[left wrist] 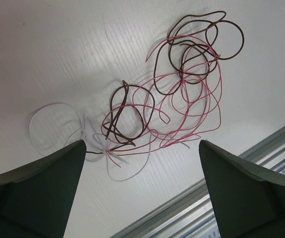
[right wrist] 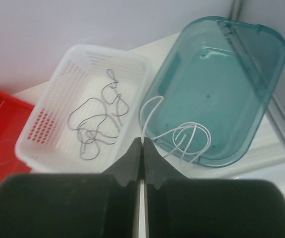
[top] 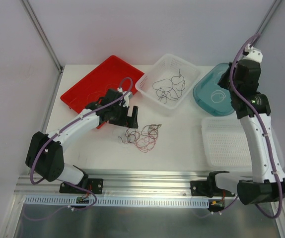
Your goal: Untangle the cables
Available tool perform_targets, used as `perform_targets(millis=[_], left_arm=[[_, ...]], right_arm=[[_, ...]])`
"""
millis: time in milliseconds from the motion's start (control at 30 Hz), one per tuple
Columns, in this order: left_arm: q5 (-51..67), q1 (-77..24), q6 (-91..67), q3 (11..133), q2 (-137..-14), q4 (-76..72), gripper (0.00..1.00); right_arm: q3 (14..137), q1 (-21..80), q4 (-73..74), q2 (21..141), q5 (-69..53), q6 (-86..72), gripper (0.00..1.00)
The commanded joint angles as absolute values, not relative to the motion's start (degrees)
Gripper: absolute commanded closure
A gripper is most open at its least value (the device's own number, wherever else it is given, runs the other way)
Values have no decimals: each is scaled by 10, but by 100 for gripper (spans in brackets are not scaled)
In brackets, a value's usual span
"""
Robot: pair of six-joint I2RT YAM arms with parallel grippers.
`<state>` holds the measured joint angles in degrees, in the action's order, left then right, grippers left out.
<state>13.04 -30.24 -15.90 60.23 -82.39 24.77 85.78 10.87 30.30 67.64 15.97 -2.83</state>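
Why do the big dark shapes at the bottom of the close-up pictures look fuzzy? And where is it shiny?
Left wrist view: the left tool is too near the lens, so slightly soft; the tangled cables are sharp; pale glare on the table. Right wrist view: the right tool, shut on the white cable, is blurrier; the teal tray shows bright reflections.

Red tray (top: 89,83) far left on white table (top: 182,144); white mesh basket (top: 143,85) beside it; teal tub (top: 202,97) right; flat perforated white tray (top: 227,141) nearer.
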Motion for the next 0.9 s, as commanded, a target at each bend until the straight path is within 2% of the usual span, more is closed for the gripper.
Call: perform_targets(millis=[0, 233, 300, 333, 400, 433, 567, 733, 867], left_arm=[[142, -295, -161, 611, -816, 249, 1], [139, -295, -161, 611, -816, 248, 1], [141, -295, -160, 611, -816, 249, 1], [139, -294, -160, 611, -816, 249, 1], [138, -295, -160, 611, -817, 249, 1], [138, -295, -160, 611, -817, 249, 1], [140, -294, -163, 612, -821, 248, 1], [141, -295, -167, 611, -823, 249, 1], [143, -295, -172, 610, -824, 249, 1]], right_arm=[[857, 33, 252, 722, 129, -22, 99], [880, -50, 190, 839, 146, -22, 99], [889, -65, 192, 861, 136, -22, 95], [896, -68, 199, 868, 129, -23, 81], [897, -69, 206, 875, 114, -17, 61], [892, -68, 207, 871, 102, -17, 46], [856, -64, 226, 825, 65, -32, 27], [824, -12, 271, 767, 21, -18, 24], [766, 73, 277, 718, -33, -16, 24]])
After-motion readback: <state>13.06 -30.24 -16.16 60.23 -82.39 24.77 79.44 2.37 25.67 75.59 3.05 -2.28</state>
